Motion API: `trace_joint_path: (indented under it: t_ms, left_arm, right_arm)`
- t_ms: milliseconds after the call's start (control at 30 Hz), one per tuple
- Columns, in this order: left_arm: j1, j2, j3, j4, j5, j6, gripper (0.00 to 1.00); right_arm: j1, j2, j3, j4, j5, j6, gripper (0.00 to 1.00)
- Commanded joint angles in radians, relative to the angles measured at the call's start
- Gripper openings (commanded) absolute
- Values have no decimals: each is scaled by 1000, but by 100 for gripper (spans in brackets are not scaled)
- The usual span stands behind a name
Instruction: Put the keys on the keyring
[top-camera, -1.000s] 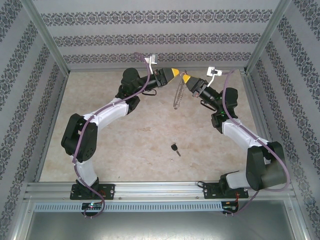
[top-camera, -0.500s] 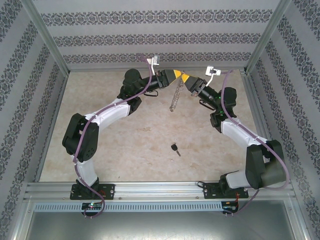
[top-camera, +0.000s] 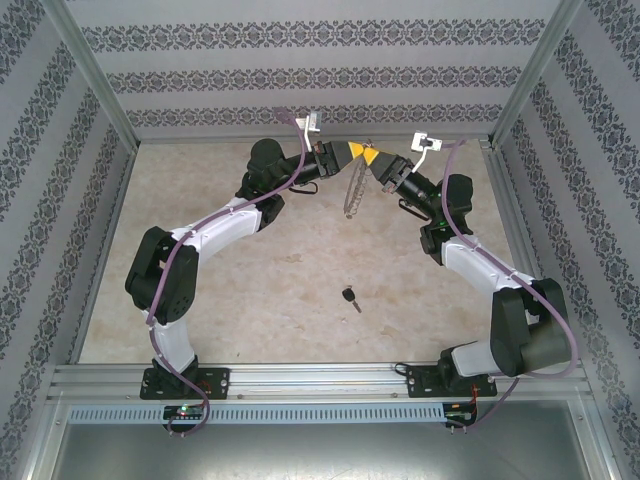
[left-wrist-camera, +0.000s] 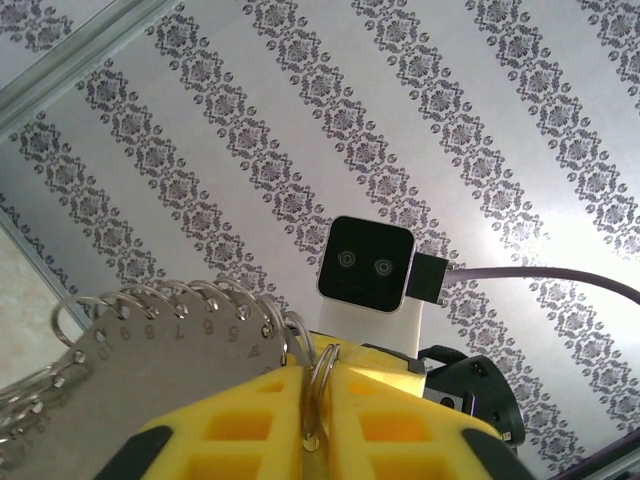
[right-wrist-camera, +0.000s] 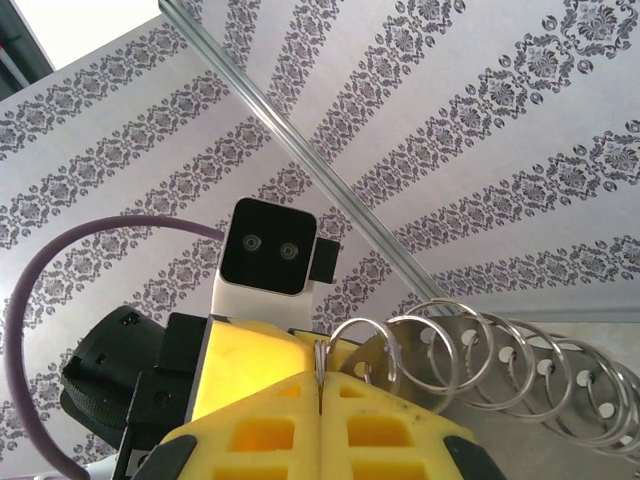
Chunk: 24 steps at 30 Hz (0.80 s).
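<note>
Where the two arms meet above the far middle of the beige marbled table (top-camera: 250, 290), the left gripper (top-camera: 351, 151) and the right gripper (top-camera: 373, 158) point at each other, their yellow fingertips touching or nearly so. From between them hangs the keyring (top-camera: 350, 192), a silvery metal piece that dangles below the tips; whether its lower end touches the tabletop I cannot tell from above. In the left wrist view the left gripper (left-wrist-camera: 316, 372) has its yellow jaws closing on a small wire loop of the keyring (left-wrist-camera: 170, 350). Here it shows as a flat grey metal plate stamped with numbers, with small wire rings threaded through holes along its curved rim. In the right wrist view the right gripper (right-wrist-camera: 320, 378) is clamped, a thin wire loop pinched in the seam between its jaws, and the keyring (right-wrist-camera: 500, 360) fans out to the right as a row of rings over the plate. Each wrist view shows the other arm's small black-faced camera (left-wrist-camera: 365, 265) just beyond the fingertips, against the grey wall with dark floral stripes (top-camera: 300, 80). The small key with a black plastic head and short silver blade (top-camera: 349, 297) lies flat on the table, well apart from both grippers, nearer the arm bases and roughly midway between the arms
</note>
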Motion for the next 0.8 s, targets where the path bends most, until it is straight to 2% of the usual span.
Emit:
trace_joint_path:
  t_ms: [0,67,133,167,200,267,300,467,767]
  left_arm:
    - [-14,15,26,68,9,12,7]
    - [-13,16,28,69,10,12,1]
    - [-14,18,30,66,12,17,0]
    - [-14,16,30,56,12,24,0]
    - [-11,15,31,40,14,38,0]
    - [-11,9,36,-5,22,72,0]
    - [-9,4,40,-34,29,97,0]
    - [-2,-15,78,-207,93,256,0]
    - [1,-56,212,-653,239,640,0]
  right_arm:
    - [14,-6,24,62,-2,4,0]
    - [15,-7,24,58,-7,5,0]
    - [10,-8,24,54,-12,10,3]
    - [4,-12,23,48,-16,14,17]
    - [-6,-18,21,43,-23,19,27]
    - [-32,-38,12,32,-36,28,39]
    - [-49,-53,4,23,-45,33,41]
    - [-108,-125,-26,-27,-80,39,42]
    - [-118,-131,-6,-74,-237,33,41]
